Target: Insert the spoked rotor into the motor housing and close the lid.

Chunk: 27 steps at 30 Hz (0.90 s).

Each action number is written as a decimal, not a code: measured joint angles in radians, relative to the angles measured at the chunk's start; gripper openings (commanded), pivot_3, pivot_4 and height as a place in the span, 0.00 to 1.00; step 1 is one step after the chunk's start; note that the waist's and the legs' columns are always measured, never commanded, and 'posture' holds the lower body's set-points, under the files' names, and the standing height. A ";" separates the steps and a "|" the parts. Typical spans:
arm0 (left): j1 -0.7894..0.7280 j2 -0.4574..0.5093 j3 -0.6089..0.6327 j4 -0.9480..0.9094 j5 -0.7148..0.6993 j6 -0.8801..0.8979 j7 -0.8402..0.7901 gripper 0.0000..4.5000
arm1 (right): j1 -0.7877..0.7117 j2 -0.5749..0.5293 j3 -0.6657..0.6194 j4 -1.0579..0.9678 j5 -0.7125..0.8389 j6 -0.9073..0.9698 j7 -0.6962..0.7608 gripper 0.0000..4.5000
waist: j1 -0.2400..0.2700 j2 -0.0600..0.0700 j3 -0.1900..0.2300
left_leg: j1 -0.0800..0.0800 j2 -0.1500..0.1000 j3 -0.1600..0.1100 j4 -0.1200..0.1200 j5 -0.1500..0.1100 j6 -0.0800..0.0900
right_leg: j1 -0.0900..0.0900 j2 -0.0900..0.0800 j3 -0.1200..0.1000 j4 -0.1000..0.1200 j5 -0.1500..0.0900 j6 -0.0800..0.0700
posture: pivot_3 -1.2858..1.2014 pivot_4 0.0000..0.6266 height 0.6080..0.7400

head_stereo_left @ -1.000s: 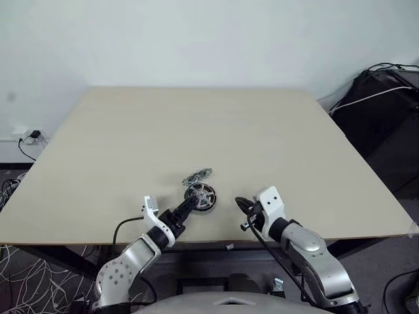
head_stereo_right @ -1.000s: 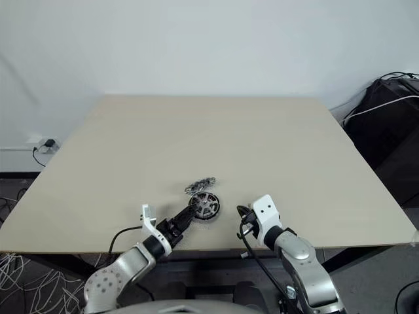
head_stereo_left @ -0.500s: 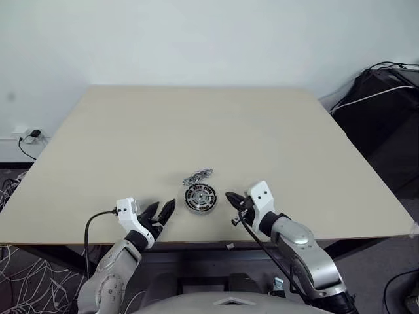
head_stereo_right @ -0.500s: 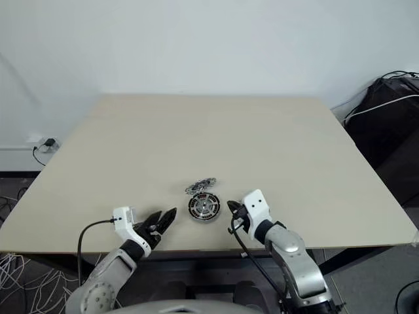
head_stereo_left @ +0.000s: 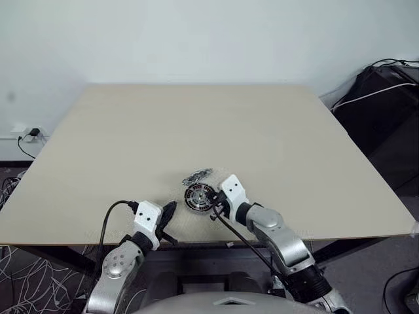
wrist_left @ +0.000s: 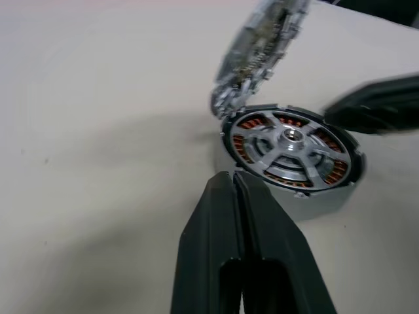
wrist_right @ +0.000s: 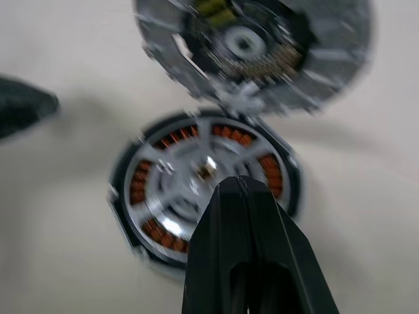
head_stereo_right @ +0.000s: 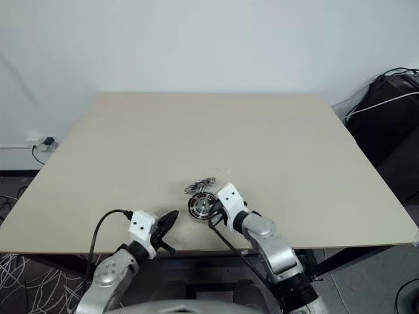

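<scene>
The motor housing lies flat near the table's front edge, its copper windings showing between the spokes. The silver spoked rotor sits inside it. The hinged lid stands tilted up behind the housing. My left gripper is shut and empty, a short way to the left of the housing, its tips pointing at the rim. My right gripper is also shut with nothing in it, and its tips hover over the rotor from the right side.
The beige table stretches far back and to both sides. Its front edge runs beneath my arms. A black bag with cables sits off the table's right side. A wall socket is at the left.
My left gripper let go at the housing, drew back to the left, rolled over and shut. My right gripper slid left up to the housing.
</scene>
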 measured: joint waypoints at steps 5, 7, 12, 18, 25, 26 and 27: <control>0.003 -0.006 -0.012 0.015 0.012 -0.010 -0.013 0.01 | -0.049 0.032 0.008 0.036 -0.003 -0.001 0.001 0.00 | -0.001 0.001 -0.001 | 0.000 0.000 0.000 0.001 0.000 0.000 | 0.000 0.000 -0.001 0.001 0.000 0.001 | 0.52 0.00 1.00; 0.004 -0.010 -0.013 0.016 0.011 -0.010 -0.018 0.01 | -0.066 0.039 0.011 0.064 -0.008 -0.004 0.001 0.00 | -0.001 0.001 -0.001 | 0.001 0.000 0.000 0.001 0.000 0.000 | 0.001 0.005 -0.001 0.001 0.001 0.001 | 0.52 0.00 1.00; 0.007 -0.015 -0.013 0.016 0.001 -0.005 -0.028 0.01 | -0.095 0.048 0.031 0.151 -0.027 -0.025 0.016 0.00 | -0.002 0.003 -0.003 | 0.001 0.000 0.000 0.002 0.001 0.000 | 0.001 0.006 -0.001 0.002 0.001 0.002 | 0.52 0.00 1.00; 0.018 -0.024 -0.013 0.016 -0.010 0.000 -0.031 0.01 | -0.108 0.036 0.036 0.182 -0.042 -0.047 0.039 0.00 | -0.003 0.005 -0.008 | 0.005 0.000 -0.001 0.003 0.001 0.000 | 0.007 0.008 -0.001 0.003 0.001 0.002 | 0.52 0.00 1.00; 0.012 -0.028 -0.013 0.015 -0.011 0.016 -0.032 0.01 | -0.128 -0.140 0.092 0.026 -0.084 -0.047 0.174 0.00 | -0.002 0.006 -0.007 | 0.007 0.001 -0.001 0.006 0.001 0.001 | 0.010 0.009 -0.001 0.003 0.002 0.003 | 0.52 0.00 1.00; 0.007 -0.030 -0.013 0.015 -0.013 0.018 -0.033 0.01 | -0.140 -0.171 0.110 -0.004 -0.097 -0.049 0.202 0.00 | -0.003 0.006 -0.007 | 0.008 0.001 -0.001 0.006 0.001 0.001 | 0.010 0.009 -0.001 0.003 0.002 0.004 | 0.52 0.00 1.00; 0.002 -0.032 -0.014 0.015 -0.014 0.018 -0.034 0.01 | -0.150 -0.195 0.128 -0.024 -0.109 -0.052 0.226 0.00 | -0.002 0.006 -0.007 | 0.008 0.001 -0.001 0.007 0.001 0.002 | 0.010 0.009 -0.001 0.003 0.002 0.004 | 0.52 0.00 1.00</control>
